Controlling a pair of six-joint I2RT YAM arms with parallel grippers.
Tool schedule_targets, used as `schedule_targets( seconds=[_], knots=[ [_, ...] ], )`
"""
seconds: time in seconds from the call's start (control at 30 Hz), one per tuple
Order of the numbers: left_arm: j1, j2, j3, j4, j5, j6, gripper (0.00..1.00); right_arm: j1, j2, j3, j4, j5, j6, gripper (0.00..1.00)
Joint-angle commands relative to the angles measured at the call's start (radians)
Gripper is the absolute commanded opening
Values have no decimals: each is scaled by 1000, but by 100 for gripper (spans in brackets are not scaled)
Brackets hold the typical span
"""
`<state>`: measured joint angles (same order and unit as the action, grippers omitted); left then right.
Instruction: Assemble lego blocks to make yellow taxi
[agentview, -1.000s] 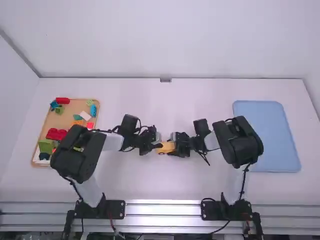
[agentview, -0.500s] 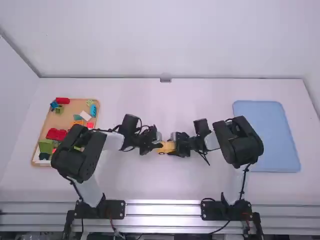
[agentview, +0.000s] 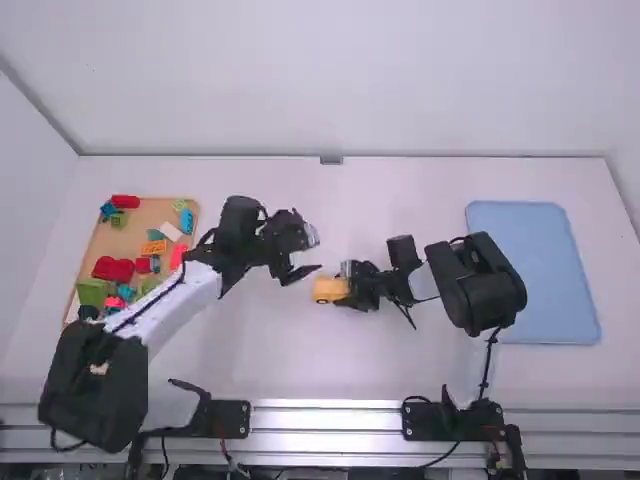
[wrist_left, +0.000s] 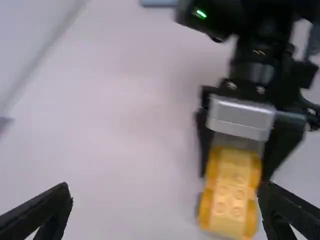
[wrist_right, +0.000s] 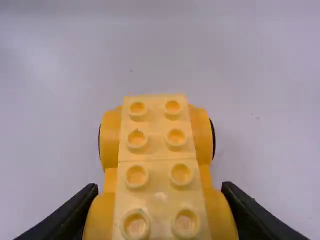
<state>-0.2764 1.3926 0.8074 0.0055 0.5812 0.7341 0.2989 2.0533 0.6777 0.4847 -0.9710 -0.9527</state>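
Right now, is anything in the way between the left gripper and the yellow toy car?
Nothing visible stands between the left gripper and the yellow car. The right gripper holds the car, but from the side away from the left one.

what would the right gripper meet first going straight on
The yellow car, gripped between its fingers and jutting out ahead; beyond that, probably the table, though its downward tilt is hard to judge.

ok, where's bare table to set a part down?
Far side: table between wooden tray and blue tray, along the back edge. Near side: between yellow car and front edge. Crowded: around the car, right tool closed on it, left tool close; the wooden tray, strewn with blocks.
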Motion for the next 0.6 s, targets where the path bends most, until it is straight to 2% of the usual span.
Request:
schedule_targets(
  seconds=[0.0,0.1,0.2,0.33,0.43,0.53,0.57],
  knots=[
    [31,-79,5,-34,-206,-144,99,1,-2,-4,10,28,32,58],
    [80,-166,5,-81,-349,-269,99,3,-27,-4,2,86,33,64],
    [124,-195,5,-101,-360,-303,99,3,-34,-4,2,101,32,68],
    [202,-233,5,-113,-378,-389,99,3,-34,-4,1,105,45,91],
    [262,-241,5,-93,-400,-485,99,-3,-45,-4,0,112,76,100],
    [321,-241,24,-109,-400,-539,99,-22,-99,-4,-68,154,97,99],
    [356,-241,47,-142,-414,-585,99,-27,-148,-4,-135,196,92,99]
  ],
)
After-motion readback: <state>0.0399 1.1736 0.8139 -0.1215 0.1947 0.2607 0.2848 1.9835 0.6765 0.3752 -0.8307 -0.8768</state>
